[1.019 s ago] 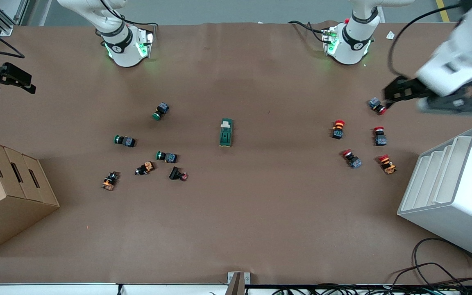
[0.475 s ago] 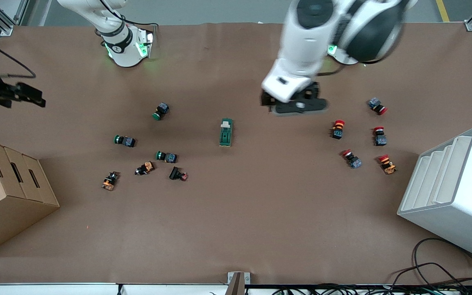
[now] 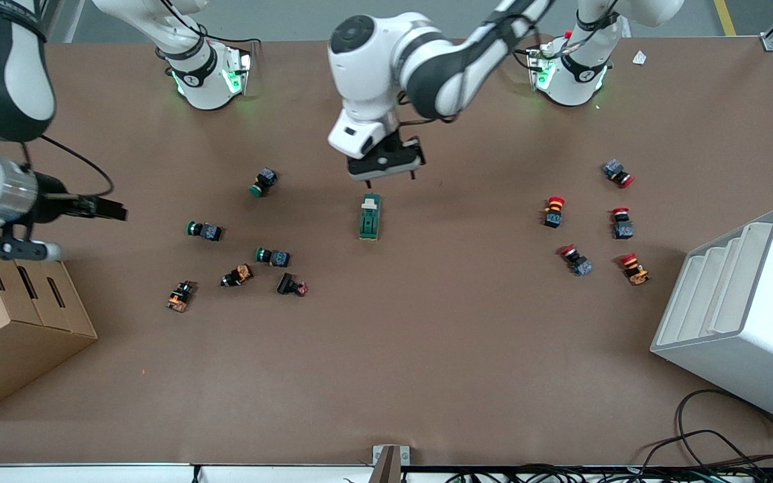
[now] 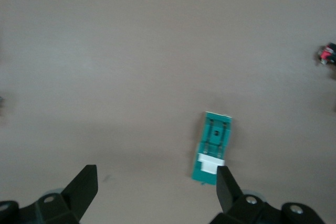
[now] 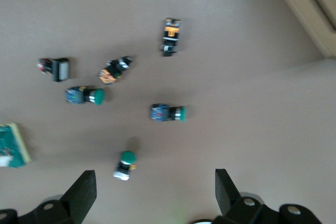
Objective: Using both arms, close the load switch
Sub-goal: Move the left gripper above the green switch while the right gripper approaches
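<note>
The load switch [image 3: 370, 217] is a dark green block with a white handle piece and lies in the middle of the table. My left gripper [image 3: 390, 178] hangs open and empty over the table just beside the switch's white-handle end. In the left wrist view the switch [image 4: 212, 148] lies close to one finger [image 4: 227, 184], off the middle of the open gripper [image 4: 156, 190]. My right gripper [image 3: 110, 210] is open and empty over the right arm's end of the table. The right wrist view shows the gripper [image 5: 155, 192] wide open, with the switch [image 5: 11, 152] at the picture's edge.
Several green-capped and orange push buttons [image 3: 272, 256] lie between the right gripper and the switch. Several red-capped buttons [image 3: 554, 210] lie toward the left arm's end. A cardboard box [image 3: 17, 322] and a white stepped rack [image 3: 742, 315] stand at the table's ends.
The left arm has swung from the left arm's end of the table to over the switch. The right gripper has moved inward from the table's edge toward the green buttons.
</note>
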{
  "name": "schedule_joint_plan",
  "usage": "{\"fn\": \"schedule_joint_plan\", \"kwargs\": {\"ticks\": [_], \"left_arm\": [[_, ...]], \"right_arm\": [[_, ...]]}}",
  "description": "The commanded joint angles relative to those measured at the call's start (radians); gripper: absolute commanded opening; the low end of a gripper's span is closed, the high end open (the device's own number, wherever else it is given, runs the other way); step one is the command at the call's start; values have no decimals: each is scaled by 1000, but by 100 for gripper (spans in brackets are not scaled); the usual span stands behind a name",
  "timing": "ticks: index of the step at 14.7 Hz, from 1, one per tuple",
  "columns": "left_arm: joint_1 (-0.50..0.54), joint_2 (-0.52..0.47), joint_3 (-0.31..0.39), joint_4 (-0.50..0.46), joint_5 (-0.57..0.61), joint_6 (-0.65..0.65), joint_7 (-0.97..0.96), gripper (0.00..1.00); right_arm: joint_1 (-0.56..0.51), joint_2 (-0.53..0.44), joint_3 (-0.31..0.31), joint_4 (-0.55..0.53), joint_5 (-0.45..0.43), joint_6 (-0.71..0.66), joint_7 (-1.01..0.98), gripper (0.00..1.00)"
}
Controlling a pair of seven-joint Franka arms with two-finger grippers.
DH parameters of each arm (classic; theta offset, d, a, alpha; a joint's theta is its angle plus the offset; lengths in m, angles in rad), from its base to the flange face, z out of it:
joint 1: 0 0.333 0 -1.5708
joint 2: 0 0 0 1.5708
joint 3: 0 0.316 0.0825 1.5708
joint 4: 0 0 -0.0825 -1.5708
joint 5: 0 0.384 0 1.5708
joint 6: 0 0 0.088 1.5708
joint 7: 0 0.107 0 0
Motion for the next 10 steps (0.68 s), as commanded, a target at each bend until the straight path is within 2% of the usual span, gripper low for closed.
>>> {"fn": "schedule_joint_plan", "kwargs": {"ticks": [1,4,7,10], "left_arm": [[-64,53,6,-11,120,49,-116,99],[-124,87,6,-100,334,123,-335,99],[-184,155,6,-137,541,146,-631,99],[-239,216,6,-212,826,146,-961,99]], "right_arm": [[80,56,-3,8,53,43,157,100],[199,140,-2,8,111,142,422,100],[286,220,-2,7,203,234,570,100],[387,289,-2,-21,278,368,699,100]]}}
